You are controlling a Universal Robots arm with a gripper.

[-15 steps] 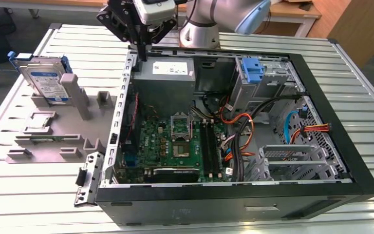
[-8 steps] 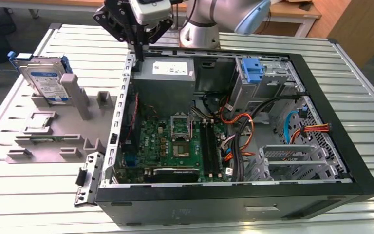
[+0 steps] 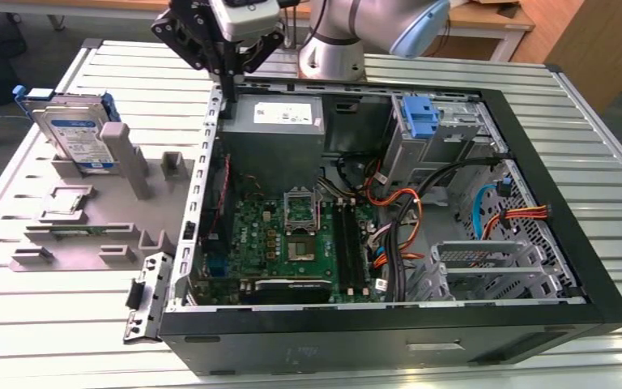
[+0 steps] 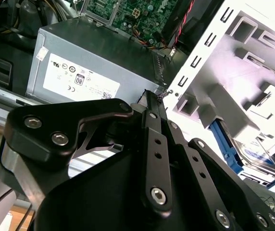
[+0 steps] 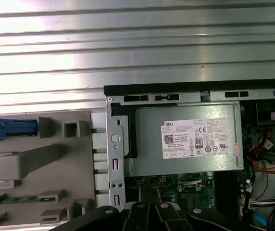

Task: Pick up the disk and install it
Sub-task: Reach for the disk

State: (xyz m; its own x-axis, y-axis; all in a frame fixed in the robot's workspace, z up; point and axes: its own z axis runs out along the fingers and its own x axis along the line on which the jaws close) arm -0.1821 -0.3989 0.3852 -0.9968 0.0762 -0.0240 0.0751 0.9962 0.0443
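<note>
Bright, even light from above fills the exterior view; the ribbed silver metal table (image 3: 602, 138) has a soft sheen, and the open black computer case (image 3: 398, 324) is shaded inside; in the first wrist view the table's ribs flare into white bands; in the second wrist view violet-tinged glare washes out the pale grey plastic tray (image 4: 253, 72), and the near black jointed gripper (image 4: 152, 95) is dark and soft.

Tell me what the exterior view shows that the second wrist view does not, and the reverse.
Exterior view: the blue latch piece and the metal cage inside the case. Second wrist view: the bolts on the gripper's links, close up. Both: the gripper, shut and holding nothing, near the power supply; the disk in its grey holder.
</note>
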